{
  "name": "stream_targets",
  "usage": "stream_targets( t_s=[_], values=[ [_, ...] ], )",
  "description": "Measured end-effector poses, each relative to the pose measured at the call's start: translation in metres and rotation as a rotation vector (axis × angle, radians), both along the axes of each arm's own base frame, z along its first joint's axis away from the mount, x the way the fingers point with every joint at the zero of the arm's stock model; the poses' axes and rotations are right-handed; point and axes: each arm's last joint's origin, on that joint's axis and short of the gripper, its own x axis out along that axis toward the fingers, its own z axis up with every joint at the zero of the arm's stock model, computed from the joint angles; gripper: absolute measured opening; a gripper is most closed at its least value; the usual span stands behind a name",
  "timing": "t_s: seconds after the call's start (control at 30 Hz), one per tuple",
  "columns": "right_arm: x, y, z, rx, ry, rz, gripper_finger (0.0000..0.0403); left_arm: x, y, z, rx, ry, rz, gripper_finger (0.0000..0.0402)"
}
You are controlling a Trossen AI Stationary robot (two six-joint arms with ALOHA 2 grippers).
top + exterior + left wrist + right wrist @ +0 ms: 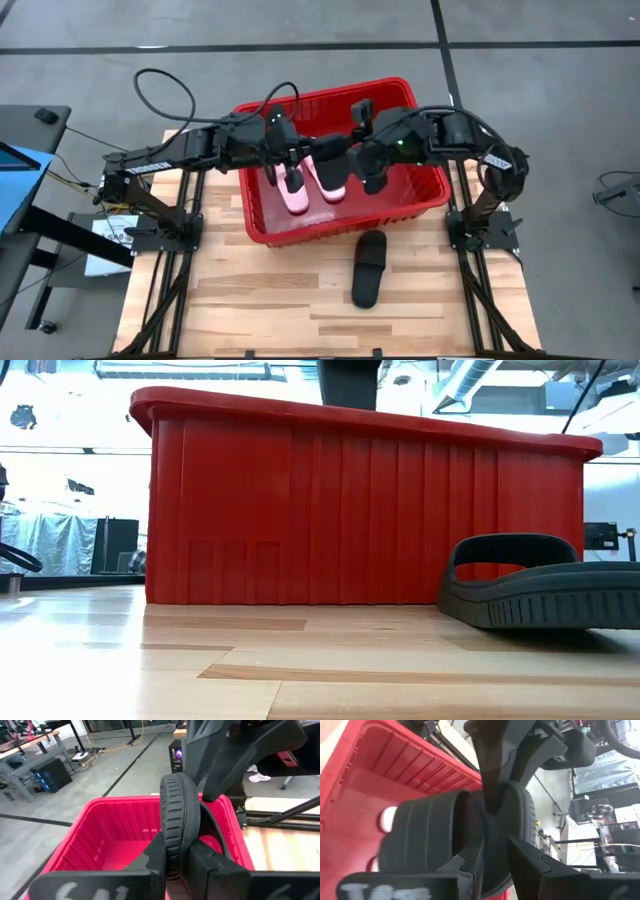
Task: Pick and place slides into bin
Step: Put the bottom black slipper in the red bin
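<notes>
The red bin (262,212) sits on the wooden surface (250,310) toward its far edge, midway between the two arm stands. Two pink slides lie side by side on its floor, nearer the left wall: one pink slide (293,192) with its sole up, and the other pink slide (331,183) just beside it on the right. Both are partly covered by the arms reaching over the bin's rim.

A black slide (335,148) hangs in the air above the bin's middle, held by both arms at once. The left tool (176,862) comes in over the left rim and pinches the edge of the slide's ribbed sole between its narrow fingers. The right tool (492,867) comes in over the right rim and is clamped on the same slide, its fingers narrow around the thick sole and strap.

A second black slide (368,268) lies outside the bin, flat on the surface, just in front of the near wall toward its right corner, strap up and close to the bin without clearly touching it. From table height its sole and arched strap stand right before the ribbed red wall.
</notes>
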Motion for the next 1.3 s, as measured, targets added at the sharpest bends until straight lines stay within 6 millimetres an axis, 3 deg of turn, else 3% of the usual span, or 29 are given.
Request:
stream_targets(
  t_s=[0.53, 1.03, 1.3],
  values=[
    [0.003, 0.007, 0.011, -0.128, -0.1, -0.096, 0.0077, -0.001, 0.0, -0.002, 0.026, 0.03, -0.006, 0.0027],
    [0.0, 0.007, 0.006, -0.062, -0.066, -0.121, 0.0078, -0.001, 0.001, -0.002, 0.064, 0.042, 0.023, 0.0027],
    [0.0, 0.006, 0.007, -0.065, -0.081, -0.136, 0.0133, -0.001, 0.001, -0.002, 0.065, 0.041, 0.023, 0.0027]
  ],
)
